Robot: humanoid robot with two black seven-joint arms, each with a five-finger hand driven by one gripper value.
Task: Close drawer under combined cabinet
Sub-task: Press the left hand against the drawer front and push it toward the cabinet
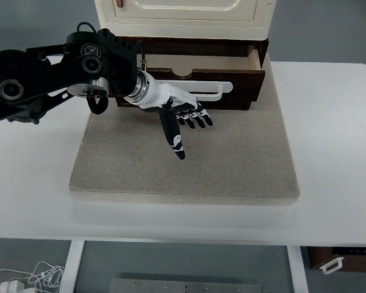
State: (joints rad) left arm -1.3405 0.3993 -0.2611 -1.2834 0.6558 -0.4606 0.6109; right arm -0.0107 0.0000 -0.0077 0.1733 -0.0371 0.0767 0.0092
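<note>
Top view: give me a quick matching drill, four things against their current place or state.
Things:
1. drawer
2. left hand
3. mat
4. cabinet

Places or states:
A. cream, standing above the drawer at the picture's top
B. pulled out, dark brown front
C. fingers spread, holding nothing, just in front of the drawer
D. beige, flat on the white table

Pairs: 1-B, 2-C, 3-D, 4-A
</note>
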